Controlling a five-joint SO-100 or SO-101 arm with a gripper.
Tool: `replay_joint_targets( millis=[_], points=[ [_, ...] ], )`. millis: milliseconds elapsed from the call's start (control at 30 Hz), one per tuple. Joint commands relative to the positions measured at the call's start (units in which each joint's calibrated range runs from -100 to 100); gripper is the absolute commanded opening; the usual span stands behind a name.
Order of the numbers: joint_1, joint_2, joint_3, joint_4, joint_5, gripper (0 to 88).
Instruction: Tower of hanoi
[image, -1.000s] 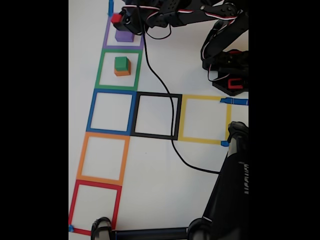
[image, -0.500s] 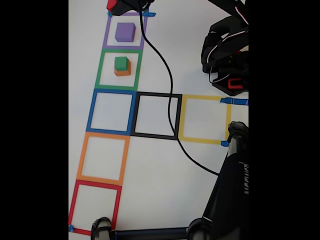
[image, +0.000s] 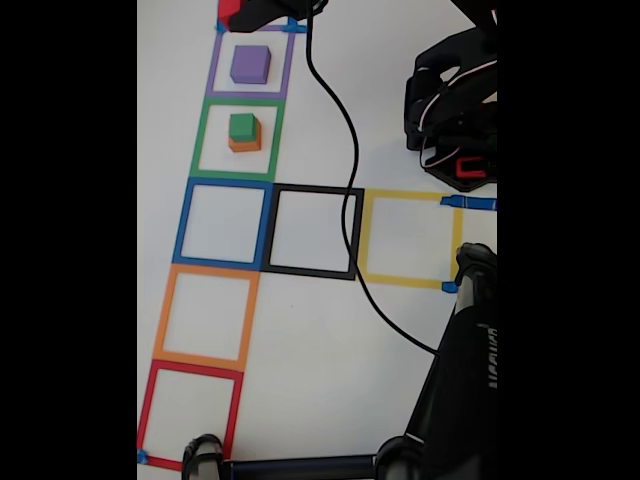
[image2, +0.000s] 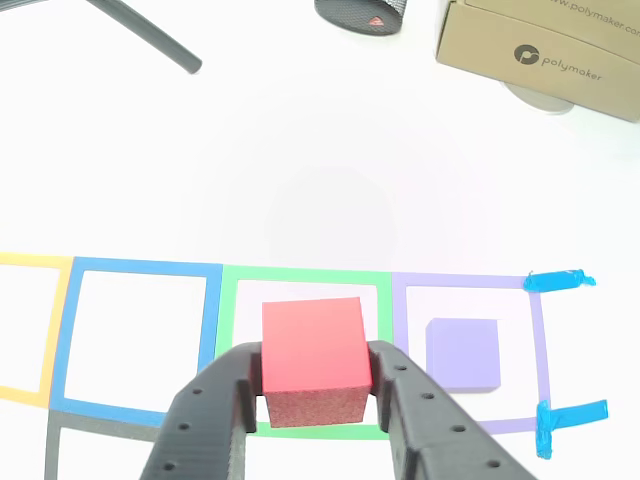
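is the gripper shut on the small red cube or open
Shut on it: in the other view the gripper has a black finger pressed against each side of the small red cube.

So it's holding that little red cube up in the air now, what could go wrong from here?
The red cube is pinched only by its sides in the gripper, so it might slip or twist on the way. If it is headed for the green cube atop the orange cube, that small top leaves little margin, and a nudge could topple the stack. The black cable trails across the squares and might snag.
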Motion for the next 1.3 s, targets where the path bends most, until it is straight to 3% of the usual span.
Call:
replay_joint_targets(
  millis=[0, 300, 600, 900, 1267],
  points=[
    [0.59, -6.22, 18.54, -15.38, 0.00, 1.3],
    [0.40, -7.03, 52.18, -49.47, 0.00, 1.3],
    [-0.56, 6.21, 66.09, -77.17, 0.00, 1.3],
    [-1.71, 14.37, 71.18, -91.98, 0.00, 1.3],
    [-1.23, 10.89, 76.90, -95.06, 0.00, 1.3]
  ],
)
